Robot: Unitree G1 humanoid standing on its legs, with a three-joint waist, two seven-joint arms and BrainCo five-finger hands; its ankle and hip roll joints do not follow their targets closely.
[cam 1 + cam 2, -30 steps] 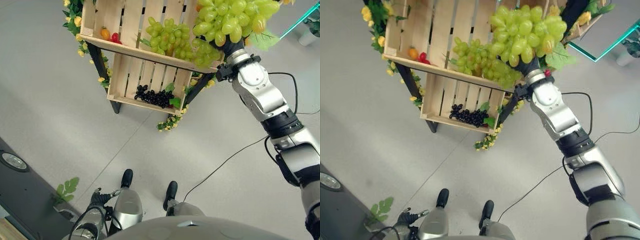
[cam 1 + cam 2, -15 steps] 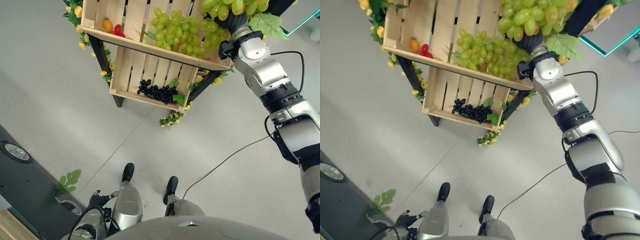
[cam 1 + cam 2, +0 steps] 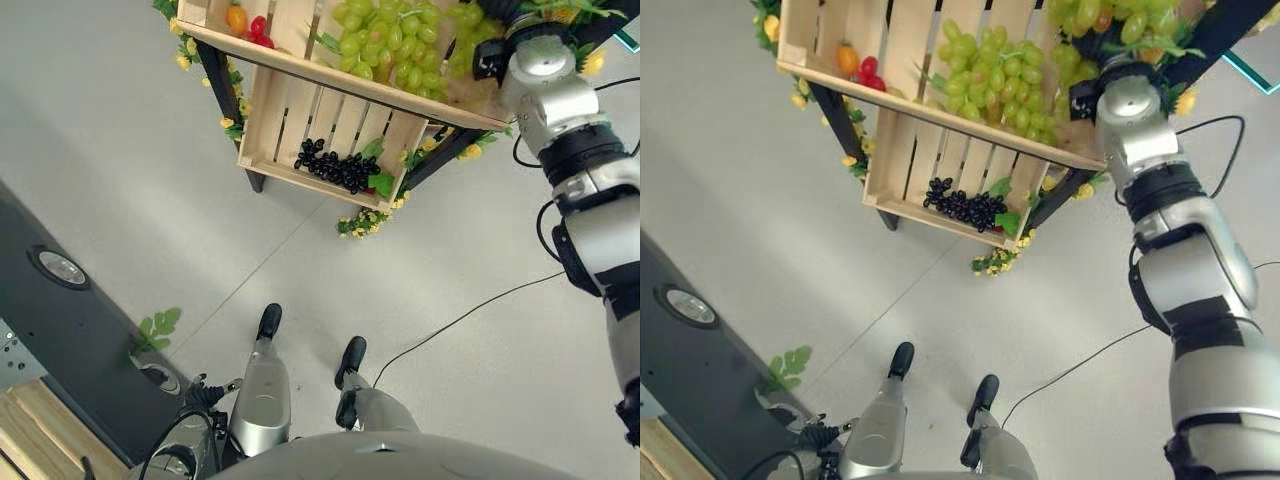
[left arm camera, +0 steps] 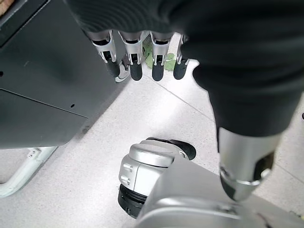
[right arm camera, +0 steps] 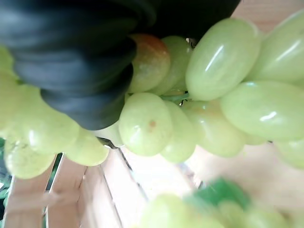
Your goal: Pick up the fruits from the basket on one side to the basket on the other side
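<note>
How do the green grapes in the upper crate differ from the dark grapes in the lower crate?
The green grapes are light and large, and heaped into a wide pile; the dark grapes are almost black and small, and lie in a narrow, flatter cluster. The green grapes sit on the upper crate, the dark grapes in the lower crate. Both have green leaves beside them.

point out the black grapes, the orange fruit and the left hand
black grapes [image 3: 335, 168], left eye view, middle of the cluster
orange fruit [image 3: 848, 60], right eye view, its middle
left hand [image 4: 136, 64], left wrist view, on a finger
</note>
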